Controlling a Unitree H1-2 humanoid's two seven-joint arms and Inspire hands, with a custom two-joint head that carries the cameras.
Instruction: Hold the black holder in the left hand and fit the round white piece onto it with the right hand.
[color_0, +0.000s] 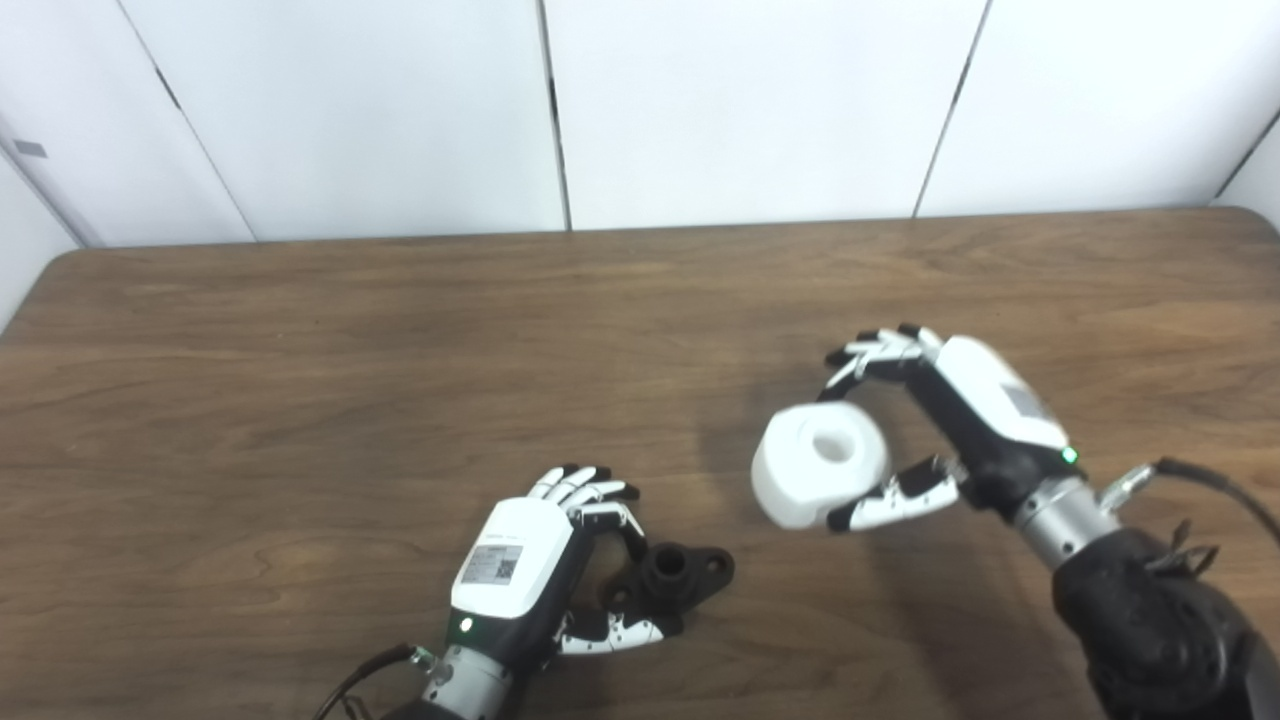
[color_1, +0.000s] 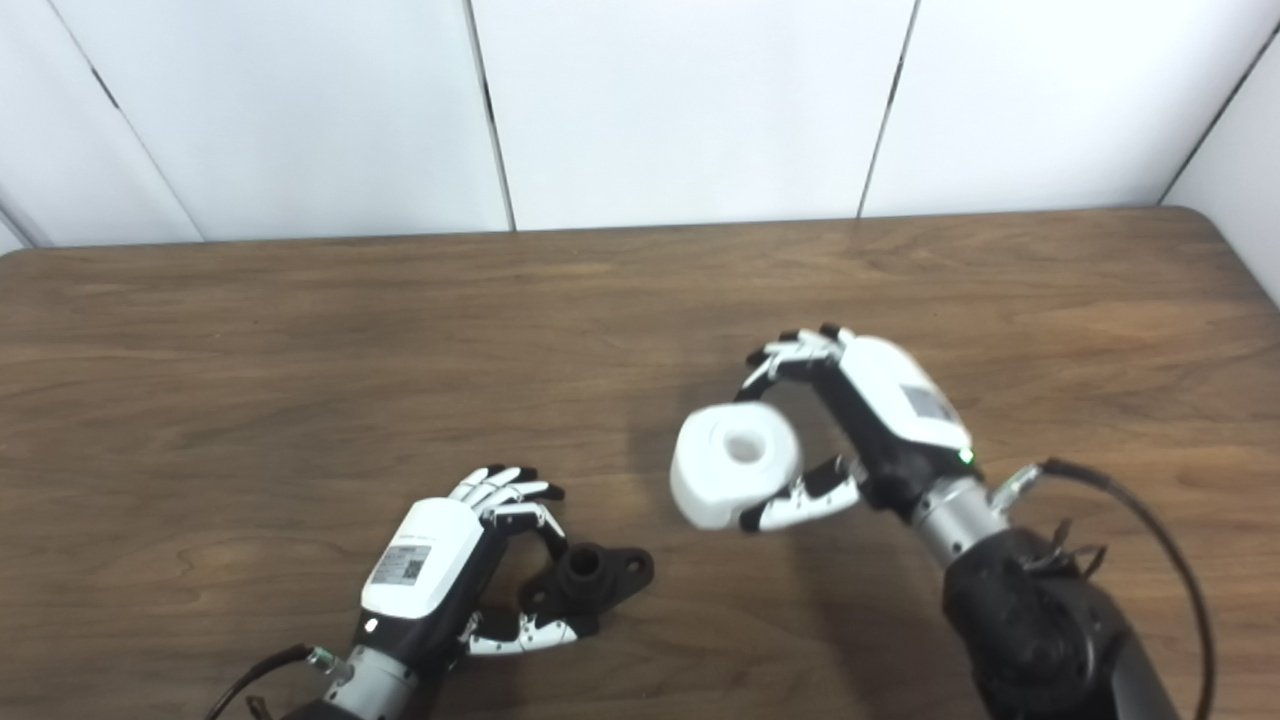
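The black holder (color_0: 668, 585) was gripped low on the table (color_0: 300, 400) by the left hand (color_0: 530, 570), fingers and thumb closed on its near end, spigot pointing up and exposed. The round white piece (color_0: 820, 463) was pinched across its rim by the right hand (color_0: 960, 420), above and to the right of the holder, well apart. The piece looked rigid, light and smooth; slip was judged likely, so the rim grip was best kept with the centre bore left clear.

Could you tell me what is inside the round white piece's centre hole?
Nothing visible: the round white piece, held by the right hand, shows an empty, shallow-looking recess; its bottom cannot be made out.
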